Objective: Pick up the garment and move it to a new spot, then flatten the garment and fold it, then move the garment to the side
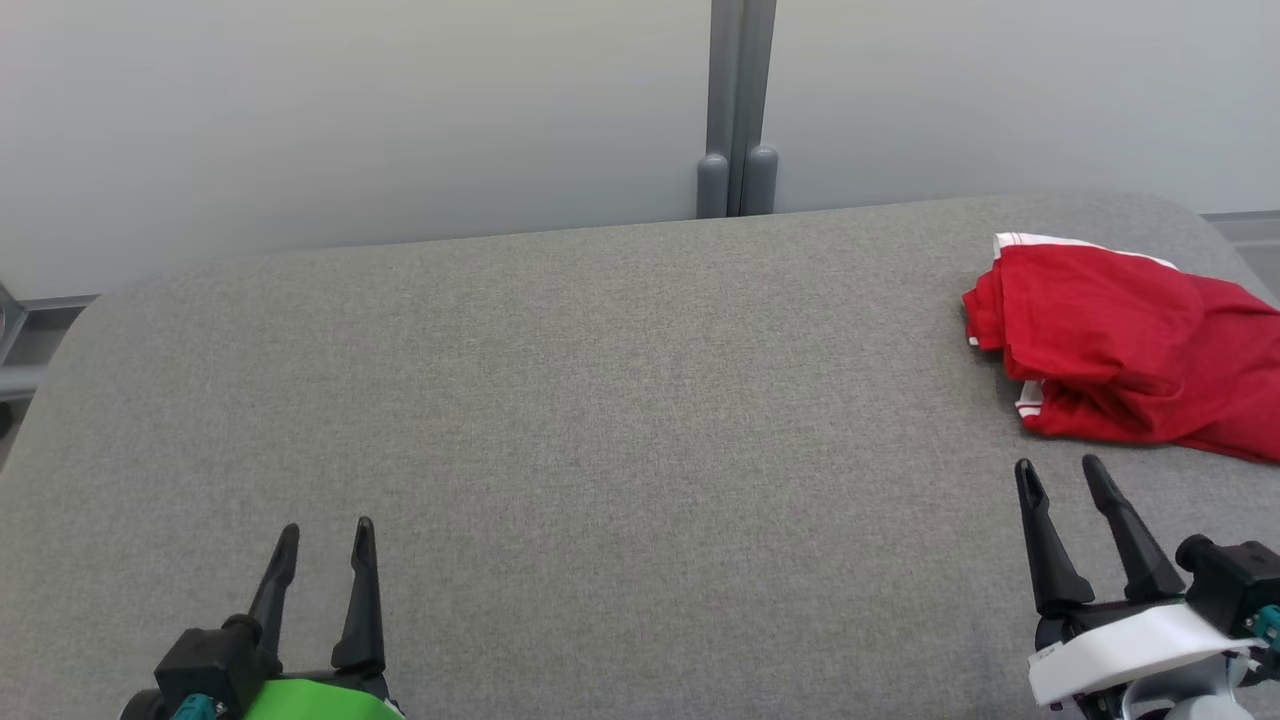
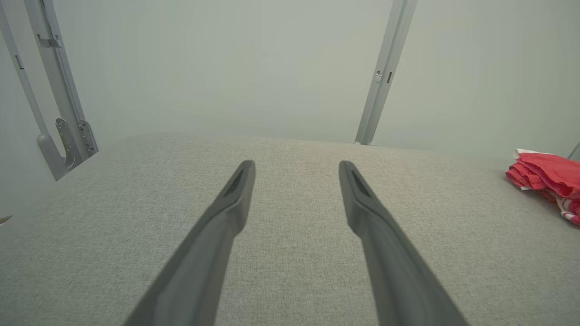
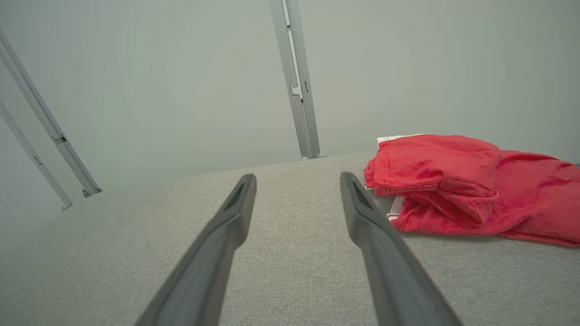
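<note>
The garment (image 1: 1120, 345) is a red cloth with white trim, lying loosely folded in a bundle at the far right of the grey padded table (image 1: 600, 400). My right gripper (image 1: 1062, 465) stands open at the lower right, just short of the garment's near edge, with nothing between its fingers. In the right wrist view the garment (image 3: 462, 185) lies ahead and to the right of the open right gripper (image 3: 297, 179). My left gripper (image 1: 325, 530) is open at the lower left, far from the cloth. From the left wrist, the left gripper (image 2: 297, 165) points over bare table, with the garment (image 2: 546, 179) at the right edge.
A pale wall runs behind the table, with a grey upright post (image 1: 738, 110) at its middle. The table's rounded left corner (image 1: 80, 320) and right corner (image 1: 1210, 220) show, and a metal frame (image 2: 59, 113) stands to the left.
</note>
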